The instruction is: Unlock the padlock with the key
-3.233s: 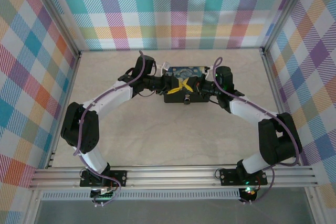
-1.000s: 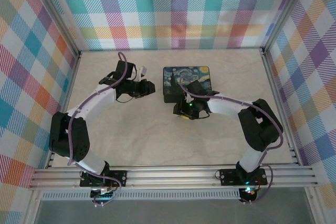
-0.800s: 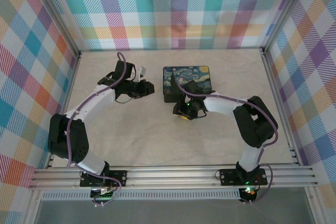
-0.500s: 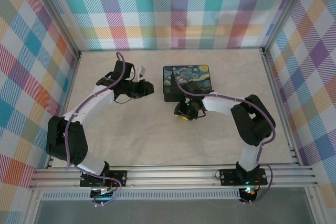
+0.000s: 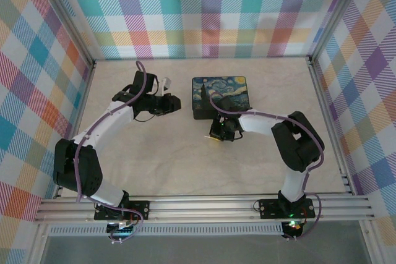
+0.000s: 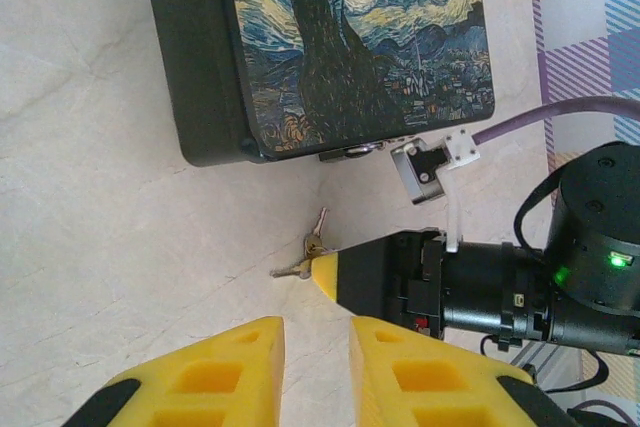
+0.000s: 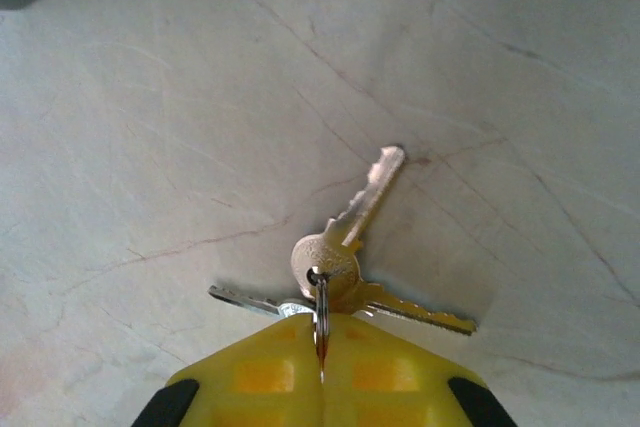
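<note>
**Right claw grips the keys near the box**

The right claw is closed on the ring of the keys. The keys fan out on the table, just on the near side of the box. The left claw hangs left of the box, its fingers a little apart and empty. Whether the metal fitting on the box is the padlock, I cannot tell.

A robot lab cell: aluminium rails, plaid fabric walls, marble-look tabletop
</note>
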Robot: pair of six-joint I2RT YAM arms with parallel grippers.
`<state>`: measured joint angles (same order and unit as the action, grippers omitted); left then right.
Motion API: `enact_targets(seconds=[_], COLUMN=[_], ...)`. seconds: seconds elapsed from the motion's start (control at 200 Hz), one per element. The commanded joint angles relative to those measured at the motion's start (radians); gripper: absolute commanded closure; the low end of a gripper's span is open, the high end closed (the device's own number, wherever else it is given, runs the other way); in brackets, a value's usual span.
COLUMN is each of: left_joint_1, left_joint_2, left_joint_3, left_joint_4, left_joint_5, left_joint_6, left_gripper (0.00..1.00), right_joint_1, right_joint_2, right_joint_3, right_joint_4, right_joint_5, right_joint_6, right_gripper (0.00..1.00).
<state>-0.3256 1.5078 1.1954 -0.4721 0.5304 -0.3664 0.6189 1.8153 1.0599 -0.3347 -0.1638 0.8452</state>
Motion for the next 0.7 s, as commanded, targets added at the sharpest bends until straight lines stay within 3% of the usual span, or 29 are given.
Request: enact_targets(seconds=[0.0,0.185,0.305,0.61,0.695], left_joint_1=[-0.020,-0.068,-0.076,-0.095,-0.095], left_joint_2=[-0.018,0.005,-0.008,-0.018,-0.005], left_joint_3=[-0.014,-0.073,-0.146,-0.190,-0.192], left_joint_4=[0.013,0.088,0.260,0.441,0.480], left_joint_5=[0.018,0.076,0.166,0.273,0.284], left_joint_6=[-0.011,-0.071,-0.178,-0.274,-0.366], left_gripper=[0.77,0.77,0.76,0.70,0.67], right_joint_1=[0.002,0.002,0.001,-0.014,-0.022], right_joint_2=[-0.067,-0.193,-0.253,-0.346,-0.375], right_joint_3=[-0.030,-0.056,-0.033,0.029,0.037], right_joint_4=[-0.006,0.065,0.051,0.028,0.046], right_joint_5=[-0.004,-0.098,-0.135,-0.220,-0.247], right_joint_6=[-0.047,-0.090,-0.111,-0.112,-0.113], right_gripper=[0.95,0.95,0.95,0.94,0.94])
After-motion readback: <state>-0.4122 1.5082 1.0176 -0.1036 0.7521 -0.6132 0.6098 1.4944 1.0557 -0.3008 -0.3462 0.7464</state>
